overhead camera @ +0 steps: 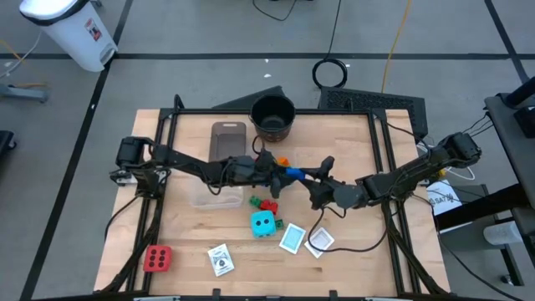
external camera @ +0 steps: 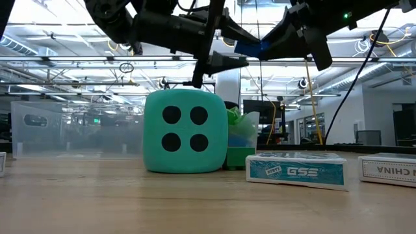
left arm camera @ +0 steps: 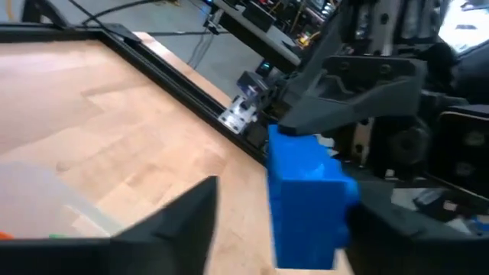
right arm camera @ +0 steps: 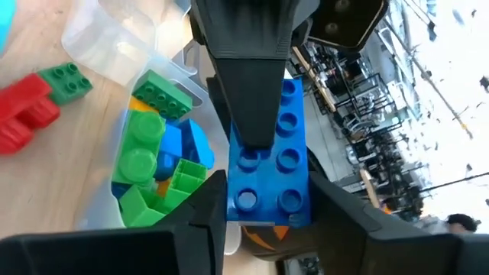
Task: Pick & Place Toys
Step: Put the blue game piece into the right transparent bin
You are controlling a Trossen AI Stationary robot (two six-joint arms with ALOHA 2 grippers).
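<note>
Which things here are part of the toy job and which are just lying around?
Job: blue block between both pincers; cyan cube; red cube; cards; loose red and green blocks; blocks in the tub.

Lying about: black pot; empty clear tub; white bin; cable coil.

Wooden table point(overhead camera: 184, 226): cyan cube point(overhead camera: 262, 223), red cube point(overhead camera: 157, 258), cards point(overhead camera: 293, 238).

Two matte-black jointed arms, left arm point(overhead camera: 180, 161) and right arm point(overhead camera: 410, 173). Thin black cables trail along both. Their fingers are flat, dark and angular.
</note>
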